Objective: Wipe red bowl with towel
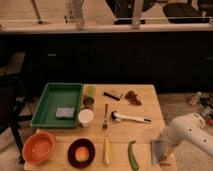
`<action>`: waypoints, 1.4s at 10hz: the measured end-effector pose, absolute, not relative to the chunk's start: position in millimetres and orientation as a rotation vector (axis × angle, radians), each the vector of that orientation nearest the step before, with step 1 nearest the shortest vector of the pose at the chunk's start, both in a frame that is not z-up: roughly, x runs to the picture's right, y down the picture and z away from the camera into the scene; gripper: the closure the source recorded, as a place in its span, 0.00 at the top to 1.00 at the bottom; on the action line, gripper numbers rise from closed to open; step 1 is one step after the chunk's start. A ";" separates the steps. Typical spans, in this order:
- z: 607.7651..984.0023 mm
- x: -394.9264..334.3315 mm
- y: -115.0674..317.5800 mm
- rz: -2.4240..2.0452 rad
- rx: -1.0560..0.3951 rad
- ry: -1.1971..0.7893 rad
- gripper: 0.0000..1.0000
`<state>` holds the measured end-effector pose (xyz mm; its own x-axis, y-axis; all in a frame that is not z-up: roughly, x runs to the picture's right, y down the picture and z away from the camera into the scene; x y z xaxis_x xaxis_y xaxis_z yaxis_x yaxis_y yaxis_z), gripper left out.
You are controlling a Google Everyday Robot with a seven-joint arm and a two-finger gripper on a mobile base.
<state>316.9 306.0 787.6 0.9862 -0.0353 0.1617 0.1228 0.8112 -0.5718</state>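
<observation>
The red bowl (39,147) is orange-red with a paler inside and sits at the front left corner of the wooden table (142,127). The towel (157,149), a small pale grey-blue cloth, is at the table's front right corner. My white arm (192,132) reaches in from the right. Its gripper (165,151) is right at the towel, on the towel's right side. I cannot tell whether it holds the cloth. The gripper is far to the right of the red bowl.
A dark maroon bowl with an orange ball (81,152) stands beside the red bowl. A green tray (47,102) holds a grey block (64,112). A white cup (86,117), a fork (105,116), a brush (129,118), a yellow stick (106,150) and a green vegetable (132,155) lie mid-table.
</observation>
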 end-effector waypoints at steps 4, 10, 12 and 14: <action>784.1 317.9 304.9 -0.088 -0.621 -0.144 0.00; 745.1 309.5 277.7 -0.114 -0.570 -0.106 0.00; 733.2 297.4 266.2 -0.131 -0.541 -0.122 0.00; 732.9 296.3 266.2 -0.136 -0.541 -0.126 0.00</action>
<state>296.3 266.2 732.9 0.9833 -0.0954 0.1548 0.1616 0.8488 -0.5035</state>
